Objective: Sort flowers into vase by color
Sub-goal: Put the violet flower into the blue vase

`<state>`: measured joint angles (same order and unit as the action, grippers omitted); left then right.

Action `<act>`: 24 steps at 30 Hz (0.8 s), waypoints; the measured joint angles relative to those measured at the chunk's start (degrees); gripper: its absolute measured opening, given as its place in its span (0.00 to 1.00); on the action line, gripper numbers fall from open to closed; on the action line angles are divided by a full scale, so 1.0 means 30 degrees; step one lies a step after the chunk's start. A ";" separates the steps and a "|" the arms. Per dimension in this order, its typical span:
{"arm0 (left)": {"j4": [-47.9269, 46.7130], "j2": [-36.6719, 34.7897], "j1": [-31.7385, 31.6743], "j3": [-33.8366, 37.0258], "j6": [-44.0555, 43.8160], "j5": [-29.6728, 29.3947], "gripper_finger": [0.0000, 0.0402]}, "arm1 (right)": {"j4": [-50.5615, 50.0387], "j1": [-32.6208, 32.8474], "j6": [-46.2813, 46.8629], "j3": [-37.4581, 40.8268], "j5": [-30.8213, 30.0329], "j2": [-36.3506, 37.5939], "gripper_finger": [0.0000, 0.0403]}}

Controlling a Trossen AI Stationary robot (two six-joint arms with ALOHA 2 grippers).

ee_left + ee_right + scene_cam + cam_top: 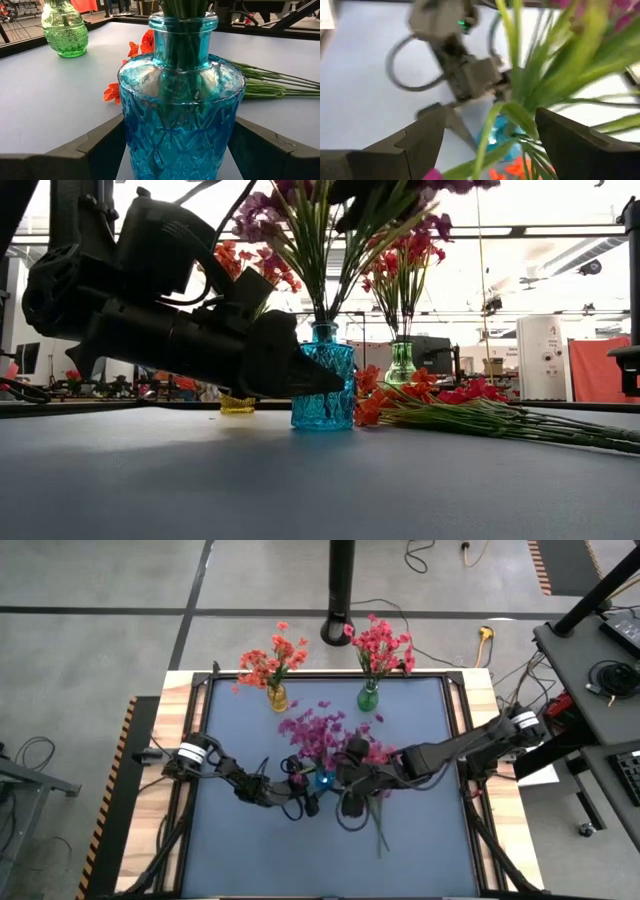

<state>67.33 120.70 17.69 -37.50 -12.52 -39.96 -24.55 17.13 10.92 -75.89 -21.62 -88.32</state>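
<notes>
A blue glass vase [182,115] with purple-magenta flowers [315,732] stands mid-table. My left gripper [177,155] reaches it from the table's left, one finger on each side of its body. My right gripper [490,145] is open above the vase, among the green stems and leaves [530,85]; whether it touches them I cannot tell. Loose orange and red-pink sprigs [450,408] lie flat on the table just right of the vase. Orange flowers stand in a yellow vase [277,697] and red-pink flowers in a green vase [368,696] at the far edge. My left gripper holds the blue vase's lower body [131,150] between its two fingers, one on each side. The fingers [97,147] come in level from the table's left and near side. The vase stands upright with its base on the table.
The loose sprigs' stems [379,825] run toward the table's near edge, right of the vase. My right arm [460,748] crosses the table's right half. A black pole [340,590] stands behind the far edge. Bare table surface shows at the near left [240,850].
</notes>
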 joint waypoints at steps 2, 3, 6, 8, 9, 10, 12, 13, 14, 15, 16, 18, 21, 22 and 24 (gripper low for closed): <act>-0.0034 0.0000 0.0007 0.0000 -0.0004 -0.0019 0.75 | -0.1295 -0.0096 -0.0133 -0.0432 0.0430 0.0014 0.75; -0.0034 0.0000 0.0007 0.0000 0.0002 -0.0012 0.75 | -0.2019 -0.0096 0.0009 -0.0667 0.0159 0.0008 0.75; -0.0222 -0.0007 0.0007 -0.0015 -0.0011 -0.0051 0.75 | -0.2307 -0.0096 0.0146 -0.0984 0.0537 0.0039 0.75; -0.0263 -0.0007 0.0007 -0.0015 -0.0012 -0.0137 0.75 | -0.2851 -0.0096 0.0432 -0.1138 0.0833 0.0045 0.75; -0.0281 -0.0007 0.0007 -0.0015 -0.0018 -0.0168 0.75 | -0.3175 -0.0089 0.0565 -0.1195 0.0622 0.0045 0.75; -0.0317 -0.0007 0.0007 -0.0028 -0.0018 -0.0263 0.75 | -0.3280 -0.0078 0.0644 -0.1199 0.0291 0.0045 0.75; -0.0386 -0.0007 0.0007 -0.0029 -0.0018 -0.0428 0.75 | -0.3211 -0.0045 0.0635 -0.1202 -0.0227 0.0075 0.75; -0.0393 -0.0007 0.0047 -0.0029 -0.0018 -0.0451 0.75 | -0.3174 -0.0045 0.0539 -0.1203 -0.0235 0.0080 0.75; -0.0414 -0.0007 0.0109 -0.0029 -0.0018 -0.0479 0.75 | -0.3135 -0.0045 0.0422 -0.1208 -0.0235 0.0034 0.75; -0.0435 -0.0007 0.0194 -0.0029 -0.0028 -0.0527 0.75 | -0.3149 -0.0045 0.0222 -0.1221 -0.0268 -0.0039 0.75; -0.0454 -0.0007 0.0297 -0.0029 -0.0038 -0.0623 0.75 | -0.3217 -0.0045 0.0047 -0.1221 -0.0299 -0.0132 0.75; -0.0478 -0.0036 0.0495 -0.0007 -0.0007 -0.0761 0.75 | -0.3288 -0.0045 0.0036 -0.1221 -0.0300 -0.0348 0.75; -0.0524 -0.0073 0.0633 -0.0007 -0.0011 -0.0919 0.75 | -0.3269 -0.0092 0.0029 -0.1221 -0.0278 -0.0458 0.75; -0.0538 -0.0073 0.0669 -0.0007 -0.0018 -0.0942 0.75 | -0.3243 -0.0123 0.0029 -0.1221 -0.0265 -0.0458 0.75; -0.0828 -0.0094 0.0680 -0.0081 -0.0187 -0.1018 0.75 | -0.3222 -0.0165 0.0068 -0.1220 -0.0257 -0.0458 0.75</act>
<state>64.84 120.42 19.73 -37.74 -13.08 -43.01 -34.22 16.63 11.12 -79.54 -22.40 -89.69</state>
